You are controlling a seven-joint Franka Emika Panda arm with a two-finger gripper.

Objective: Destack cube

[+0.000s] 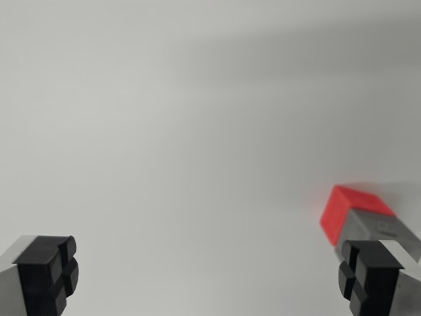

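Note:
A red cube [345, 209] lies on the pale grey surface at the wrist view's right, partly hidden behind a grey cube. My gripper [209, 276] is open, its two black fingertip pads far apart at the bottom corners, with nothing between them. The left pad [47, 273] is far from the cube; the right pad [368, 276] sits just in front of the cube and the grey cube covers the red one's near right side. Two cubes show, the red one and the grey one against it.
A plain light grey surface [197, 131] fills the rest of the view, with a soft shadow band across the upper right.

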